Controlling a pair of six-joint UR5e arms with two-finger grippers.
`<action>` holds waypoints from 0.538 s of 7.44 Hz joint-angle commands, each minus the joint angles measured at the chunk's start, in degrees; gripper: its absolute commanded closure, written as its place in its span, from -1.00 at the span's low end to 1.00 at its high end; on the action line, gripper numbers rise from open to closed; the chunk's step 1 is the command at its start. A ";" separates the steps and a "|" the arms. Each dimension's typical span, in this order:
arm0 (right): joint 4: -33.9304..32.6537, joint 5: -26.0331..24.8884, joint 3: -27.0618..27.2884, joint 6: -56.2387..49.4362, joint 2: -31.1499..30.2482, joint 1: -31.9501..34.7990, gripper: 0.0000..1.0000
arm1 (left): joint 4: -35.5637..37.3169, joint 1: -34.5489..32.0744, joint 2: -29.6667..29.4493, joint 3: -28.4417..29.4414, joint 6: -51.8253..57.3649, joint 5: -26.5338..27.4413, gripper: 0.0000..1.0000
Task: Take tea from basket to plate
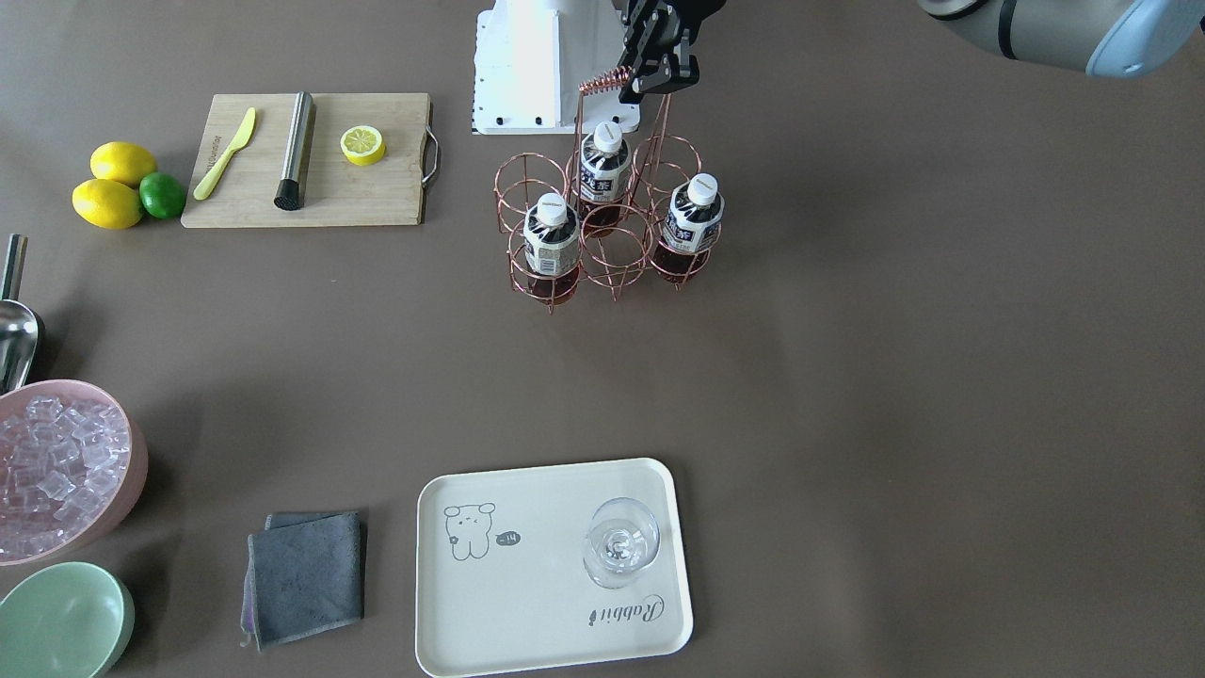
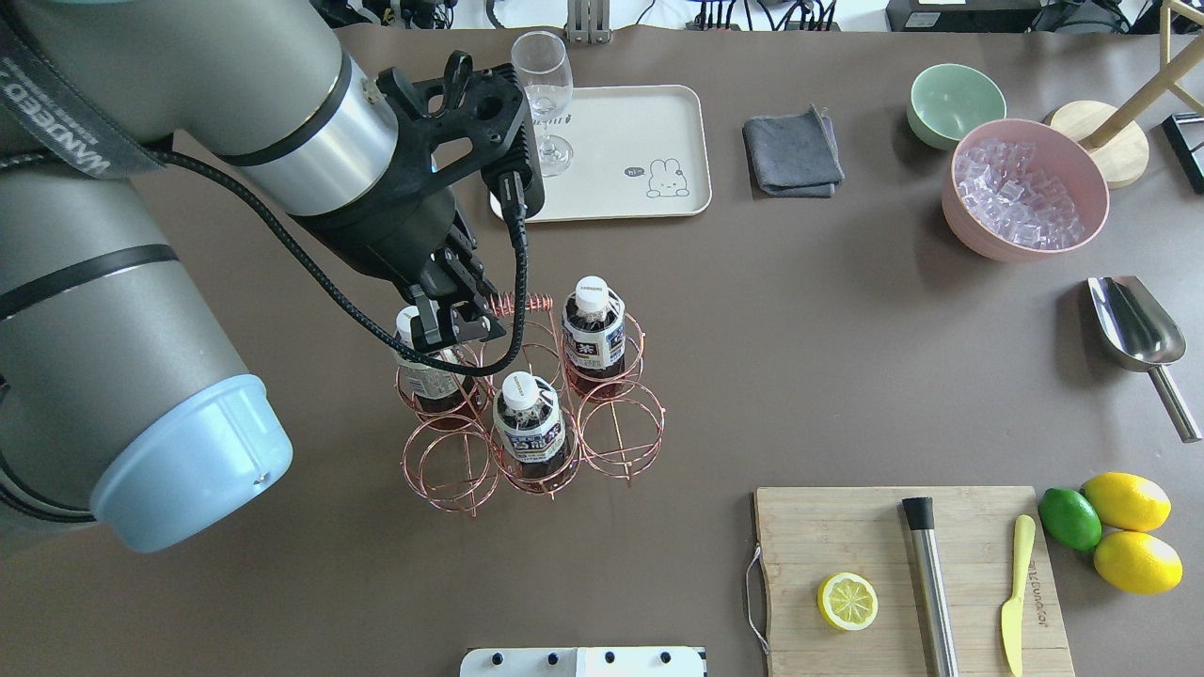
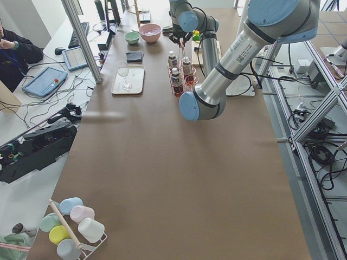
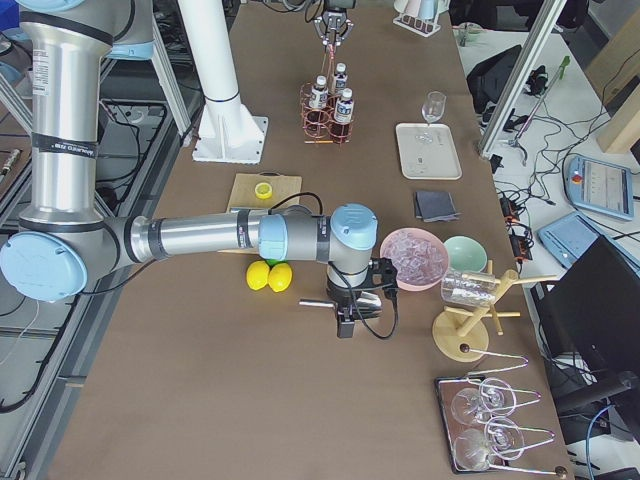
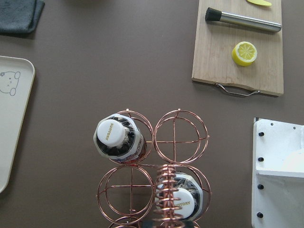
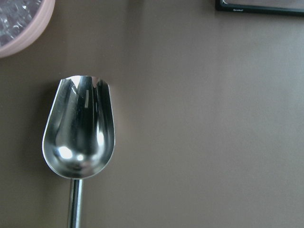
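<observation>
The copper wire basket (image 1: 617,247) hangs above the table with three tea bottles in its ring cells (image 1: 551,240), (image 1: 602,169), (image 1: 692,221). My left gripper (image 1: 651,87) is above the basket, shut on one end of its twisted coil handle (image 2: 515,303). The left wrist view looks straight down on the coil (image 5: 167,194) and two white caps (image 5: 114,137). The cream plate (image 1: 527,612) lies near the far edge and holds an upright wine glass (image 1: 619,544). My right gripper (image 4: 345,312) hovers over a steel scoop (image 6: 80,130); I cannot tell whether it is open.
A cutting board (image 2: 847,536) carries a lemon half, a steel muddler and a yellow knife. Lemons and a lime (image 2: 1115,522) lie beside it. A pink bowl of ice (image 2: 1025,202), a green bowl (image 2: 955,103) and a grey cloth (image 2: 792,155) sit right of the plate.
</observation>
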 commanded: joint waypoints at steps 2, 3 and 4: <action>-0.14 8.09 -2.20 23.94 11.20 -5.55 -1.00 | -3.84 0.84 -0.85 3.41 -1.92 -0.01 1.00; -0.14 8.09 -2.20 30.54 14.88 -8.63 -1.00 | -4.55 1.45 -1.03 4.20 -1.92 0.08 1.00; -0.14 8.43 -2.11 39.57 18.75 -11.62 -1.00 | -4.56 1.45 -1.73 4.82 -1.92 0.08 1.00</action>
